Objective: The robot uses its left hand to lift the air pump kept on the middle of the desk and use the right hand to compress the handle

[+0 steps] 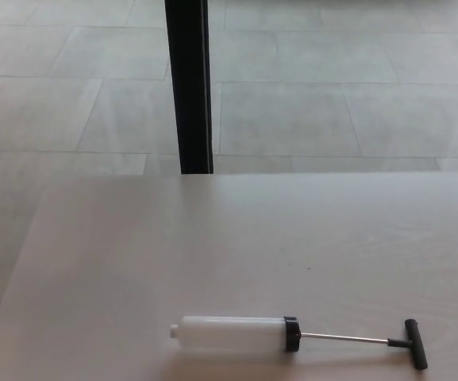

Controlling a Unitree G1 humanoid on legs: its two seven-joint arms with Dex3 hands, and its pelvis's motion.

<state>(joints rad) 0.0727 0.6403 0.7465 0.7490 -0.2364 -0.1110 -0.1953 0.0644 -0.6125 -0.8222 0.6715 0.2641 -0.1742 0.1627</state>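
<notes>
Neither of my hands shows, so I cannot tell their state; the pump (pixel 232 334) lies flat, rod out, and may roll if my left hand nudges its round barrel.

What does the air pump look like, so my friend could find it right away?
Look at the pale wooden desk in front of the black post. Near its front edge lies the air pump, flat on its side. It has a cloudy white tube, a black collar, a thin metal rod and a black T-handle pulled out to the right.
</notes>
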